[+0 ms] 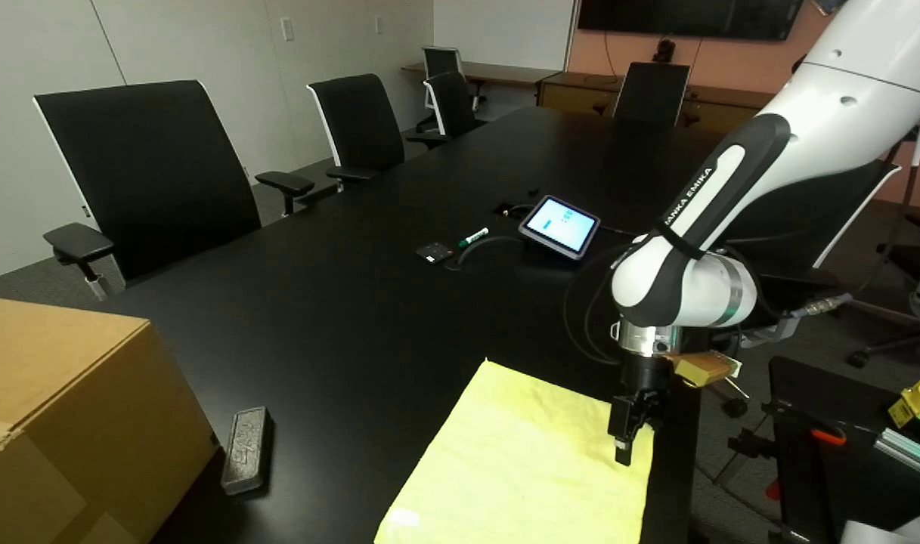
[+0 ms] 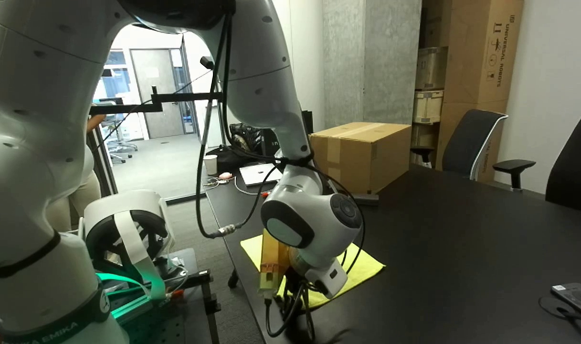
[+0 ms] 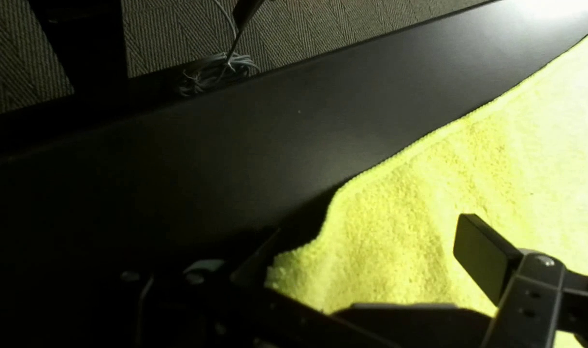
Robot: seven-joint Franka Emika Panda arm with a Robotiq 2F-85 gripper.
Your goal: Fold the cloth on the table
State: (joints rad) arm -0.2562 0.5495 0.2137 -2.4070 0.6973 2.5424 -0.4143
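Note:
The pale yellow cloth lies spread on the black table, near its side edge. It also shows in an exterior view, partly hidden behind the arm, and in the wrist view. My gripper points down at one corner of the cloth. In the wrist view the gripper is open, its two fingers wide apart. The cloth's corner lies between them, slightly rumpled and raised. One finger is over the cloth, the other is dark beside its corner. Whether the fingers touch the cloth is unclear.
A cardboard box and a dark eraser-like block stand on the table. A tablet, a green marker and a small black device lie farther along. Black chairs line the table. Cables hang by the wrist.

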